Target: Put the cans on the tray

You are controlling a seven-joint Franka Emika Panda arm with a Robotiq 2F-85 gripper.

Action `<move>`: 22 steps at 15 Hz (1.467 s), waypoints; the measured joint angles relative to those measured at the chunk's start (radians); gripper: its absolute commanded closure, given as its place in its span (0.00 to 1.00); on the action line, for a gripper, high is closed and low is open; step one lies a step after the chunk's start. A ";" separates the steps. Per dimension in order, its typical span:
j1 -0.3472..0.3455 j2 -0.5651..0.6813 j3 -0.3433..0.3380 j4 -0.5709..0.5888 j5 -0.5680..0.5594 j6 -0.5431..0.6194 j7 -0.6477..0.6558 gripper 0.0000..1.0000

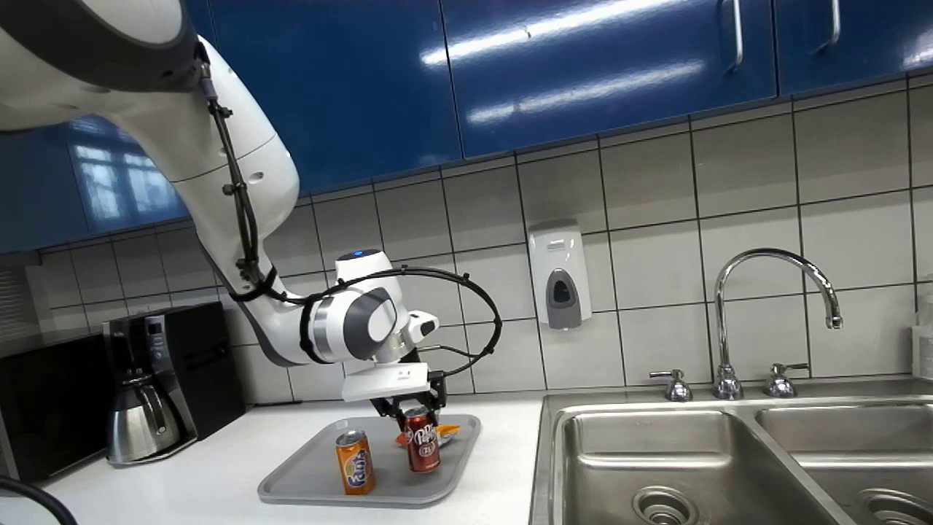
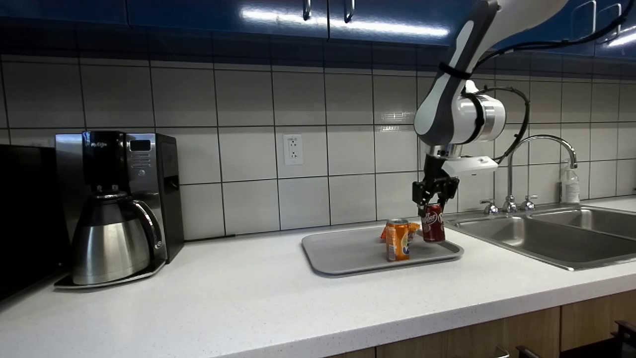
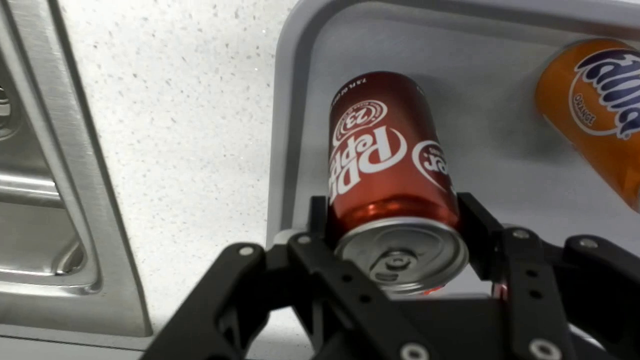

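Observation:
The grey tray [image 1: 310, 468] lies on the counter; it also shows in an exterior view [image 2: 343, 251] and in the wrist view [image 3: 500, 165]. The orange can [image 1: 355, 467] stands upright on it, also seen in an exterior view [image 2: 397, 242] and at the right of the wrist view [image 3: 590, 100]. My gripper [image 3: 394, 220] has its fingers against both sides of the red-brown can [image 3: 385, 150] near its silver top, and appears shut on it. That can [image 1: 423, 445] is upright over the tray's sink-side end. I cannot tell whether its base touches the tray.
An orange snack packet [image 1: 447, 433] lies on the tray behind the cans. The steel sink [image 2: 521, 238] with its tap is close beside the tray. A coffee maker [image 2: 119, 209] stands at the other end of the white counter [image 2: 238, 293]. Blue cabinets [image 1: 335, 87] hang above.

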 measured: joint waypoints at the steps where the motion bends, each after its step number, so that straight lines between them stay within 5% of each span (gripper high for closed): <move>1: 0.000 0.006 -0.001 -0.003 -0.003 0.011 0.000 0.61; 19: 0.000 0.050 -0.003 -0.012 -0.007 0.097 0.000 0.61; 20: 0.000 0.050 -0.003 -0.012 -0.007 0.097 0.000 0.27; 21: 0.000 0.050 -0.003 -0.012 -0.008 0.098 0.000 0.08; 22: 0.000 0.050 -0.003 -0.013 -0.011 0.098 0.000 0.03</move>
